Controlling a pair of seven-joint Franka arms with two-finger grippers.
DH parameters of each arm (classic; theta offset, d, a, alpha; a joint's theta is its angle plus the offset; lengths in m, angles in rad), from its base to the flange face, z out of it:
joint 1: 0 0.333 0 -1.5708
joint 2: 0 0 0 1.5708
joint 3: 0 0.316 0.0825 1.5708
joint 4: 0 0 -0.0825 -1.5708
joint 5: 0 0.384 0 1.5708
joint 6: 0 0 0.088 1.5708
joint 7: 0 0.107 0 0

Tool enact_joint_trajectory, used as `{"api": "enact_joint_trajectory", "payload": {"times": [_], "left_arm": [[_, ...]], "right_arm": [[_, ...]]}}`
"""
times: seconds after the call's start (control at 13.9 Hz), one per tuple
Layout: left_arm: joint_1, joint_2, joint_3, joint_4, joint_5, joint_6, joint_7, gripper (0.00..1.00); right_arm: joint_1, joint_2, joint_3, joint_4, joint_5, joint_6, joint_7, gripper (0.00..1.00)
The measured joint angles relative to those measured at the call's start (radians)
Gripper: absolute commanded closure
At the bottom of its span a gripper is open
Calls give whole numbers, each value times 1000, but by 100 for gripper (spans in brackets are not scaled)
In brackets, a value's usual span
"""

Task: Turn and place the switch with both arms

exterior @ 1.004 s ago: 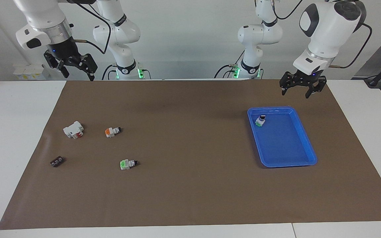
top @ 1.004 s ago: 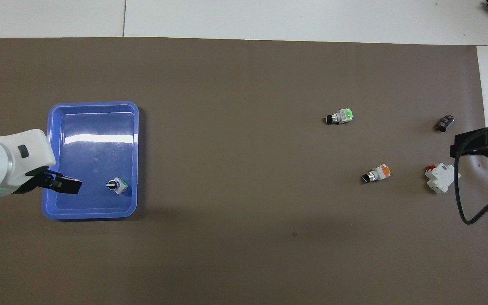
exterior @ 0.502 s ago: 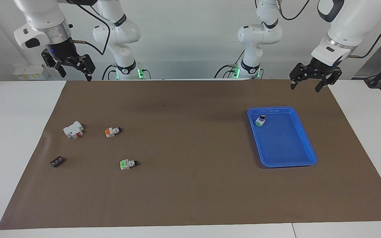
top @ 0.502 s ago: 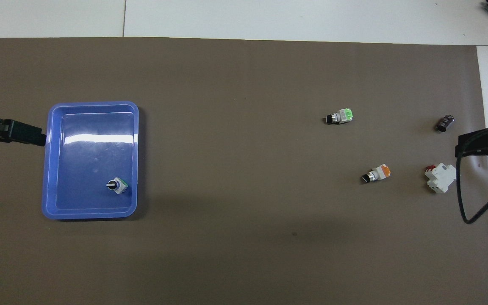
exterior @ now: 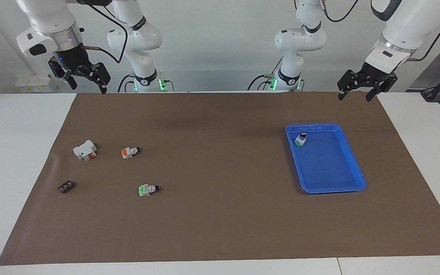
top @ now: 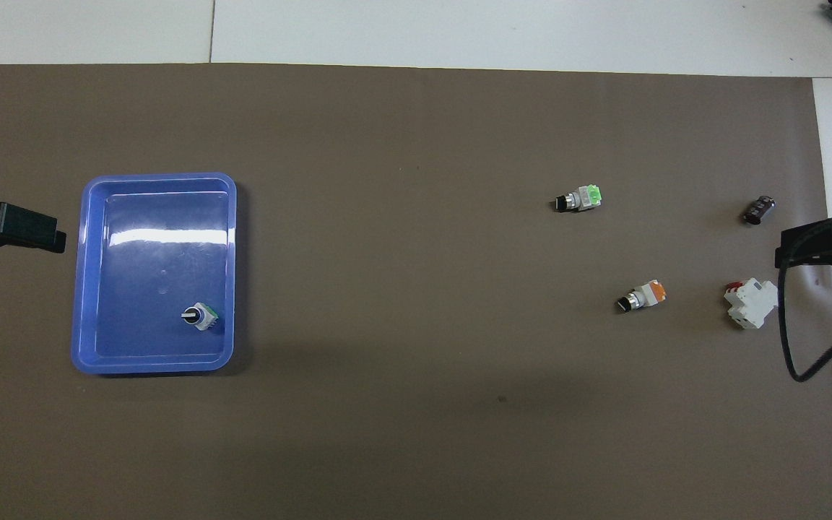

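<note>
The switch (exterior: 300, 139), a tiny white block with a pale-green patch and a black knob, stands in the blue tray (exterior: 330, 164) at the tray's corner nearest the robots. In the overhead view the switch (top: 199, 315) shows its knob facing up in the tray (top: 149, 274). My left gripper (exterior: 355, 97) is open and empty, raised over the mat's edge at the left arm's end, apart from the tray; its tip shows in the overhead view (top: 26, 230). My right gripper (exterior: 88, 86) is open and empty, raised over the mat's edge at the right arm's end, also in the overhead view (top: 820, 245).
On the brown mat toward the right arm's end lie a bright-green-ended switch (exterior: 146, 189), an orange-ended switch (exterior: 129, 152), a white breaker with red parts (exterior: 84, 149) and a small dark part (exterior: 66, 186). A black cable (top: 791, 339) hangs by the right gripper.
My left gripper has risen and drawn away from the tray toward the left arm's end of the table. The right gripper has shifted only slightly. The switch has stayed in the tray.
</note>
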Motion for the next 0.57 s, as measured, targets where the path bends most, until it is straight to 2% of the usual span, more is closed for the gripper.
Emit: {"api": "enact_joint_trajectory", "payload": {"times": [0.22,0.57], "left_arm": [[-4,0,-3,0,3,-12,0,0],[-21,0,-6,-5,35,-17,-1,0]], "right_arm": [[-52,0,50,0,0,-1,0,0],[-45,0,56,0,0,-1,2,0]]}}
